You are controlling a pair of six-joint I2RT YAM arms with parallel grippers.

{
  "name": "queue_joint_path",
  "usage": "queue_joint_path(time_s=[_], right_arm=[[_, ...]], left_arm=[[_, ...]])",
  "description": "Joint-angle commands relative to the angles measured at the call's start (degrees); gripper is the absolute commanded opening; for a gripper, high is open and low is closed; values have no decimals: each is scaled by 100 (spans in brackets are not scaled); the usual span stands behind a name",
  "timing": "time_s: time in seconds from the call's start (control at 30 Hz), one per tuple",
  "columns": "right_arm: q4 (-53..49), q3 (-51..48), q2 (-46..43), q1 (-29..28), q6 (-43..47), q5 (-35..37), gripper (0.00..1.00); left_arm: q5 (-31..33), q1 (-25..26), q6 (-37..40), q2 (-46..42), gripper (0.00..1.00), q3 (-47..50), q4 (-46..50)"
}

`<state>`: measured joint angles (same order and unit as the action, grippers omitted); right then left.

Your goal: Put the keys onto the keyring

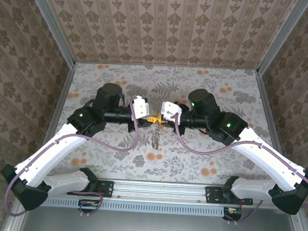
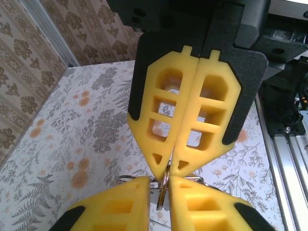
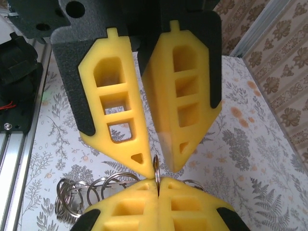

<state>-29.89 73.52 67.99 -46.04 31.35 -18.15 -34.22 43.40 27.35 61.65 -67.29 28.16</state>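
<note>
Keyring (image 1: 155, 138) hangs as a chain of silver rings above the table (image 1: 114, 164), just below the meeting fingertips. Right gripper (image 3: 158, 182) is clenched on the top ring. Left gripper (image 2: 160, 181), tip to tip with it, stands slightly parted around the same ring.

White/blk arms (image 1: 63, 141) (purple cables), yellow jaws.

We count two grippers, the left gripper (image 2: 162, 195) and the right gripper (image 3: 158, 190). We count one keyring (image 1: 156, 137), with at least four linked metal rings (image 3: 67, 199).
</note>
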Motion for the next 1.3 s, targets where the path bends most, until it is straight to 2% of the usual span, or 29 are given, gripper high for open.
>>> queue_joint_path(time_s=[0.0,0.03,0.2,0.33,0.43,0.67,0.9,1.17,1.27], right_arm=[[209,132,-65,-25,75,-186,0],[216,121,-68,-26,77,-197,0],[261,46,-160,-16,74,-298,0],[328,-118,-251,-18,3,-390,12],[264,-142,-240,-14,-44,-477,14],[290,-97,-244,32,-93,-568,15],[388,-116,-242,165,-221,-871,22],[494,-76,-207,225,-235,-1021,14],[532,-83,-215,241,-228,-1089,6]], left_arm=[[77,33,119,49,11,-189,85],[64,37,123,42,1,-189,84],[-212,21,56,-19,0,-177,-30],[-1237,-290,-422,-182,0,-11,-581],[-1709,-470,-693,-282,0,118,-932],[-1875,-578,-805,-381,0,164,-1028],[-1994,-648,-1060,-396,0,305,-1490],[-2067,-666,-1117,-408,0,366,-1648],[-2076,-675,-1234,-441,0,464,-1848]])
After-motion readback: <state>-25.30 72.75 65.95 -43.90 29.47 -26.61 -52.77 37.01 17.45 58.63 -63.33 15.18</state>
